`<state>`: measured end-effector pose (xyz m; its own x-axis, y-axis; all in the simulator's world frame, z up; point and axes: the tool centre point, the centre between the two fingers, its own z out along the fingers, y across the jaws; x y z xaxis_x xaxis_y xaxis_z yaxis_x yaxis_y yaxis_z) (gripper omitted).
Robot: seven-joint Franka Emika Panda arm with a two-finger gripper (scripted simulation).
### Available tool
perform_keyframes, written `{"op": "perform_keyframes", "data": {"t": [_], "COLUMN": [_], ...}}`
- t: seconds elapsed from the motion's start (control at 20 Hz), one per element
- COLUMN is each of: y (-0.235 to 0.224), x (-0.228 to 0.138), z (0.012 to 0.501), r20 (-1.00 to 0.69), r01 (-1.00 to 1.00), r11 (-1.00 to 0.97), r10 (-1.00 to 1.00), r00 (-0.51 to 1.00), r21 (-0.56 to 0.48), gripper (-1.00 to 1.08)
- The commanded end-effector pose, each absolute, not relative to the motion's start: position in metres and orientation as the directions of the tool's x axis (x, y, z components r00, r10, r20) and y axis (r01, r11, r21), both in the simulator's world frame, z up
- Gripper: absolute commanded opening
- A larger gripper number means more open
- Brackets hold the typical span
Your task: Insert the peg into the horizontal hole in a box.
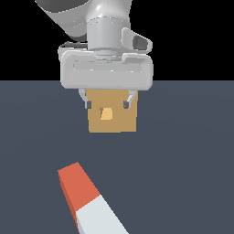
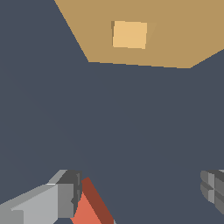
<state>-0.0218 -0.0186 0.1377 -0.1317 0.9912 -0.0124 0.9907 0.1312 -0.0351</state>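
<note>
The peg lies on the dark floor in the near part of the exterior view, its red-orange half pointing away and its white half running out of the picture. The tan box stands farther back, with the lighter square hole in the face turned toward the camera. My gripper hangs open in front of the box's upper part, holding nothing. In the wrist view the box and hole face me, the peg's red end shows below beside one of the fingers, and my gripper is wide apart.
A flat dark grey floor stretches around the box and peg. The arm's grey hand and wrist hide the top of the box in the exterior view.
</note>
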Motion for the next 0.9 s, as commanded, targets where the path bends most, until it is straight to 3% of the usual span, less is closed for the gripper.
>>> {"op": "perform_keyframes", "data": {"t": [0.0,0.85], "y": [-0.030,-0.130], "x": [-0.025,-0.032], "z": [0.134,0.102], "r20": [-0.012,-0.004], "r01": [0.987,0.912], "r11": [0.159,0.409], "r10": [0.987,0.913], "r00": [-0.160,-0.409], "r21": [-0.034,-0.017], "gripper": [1.00,1.00]}}
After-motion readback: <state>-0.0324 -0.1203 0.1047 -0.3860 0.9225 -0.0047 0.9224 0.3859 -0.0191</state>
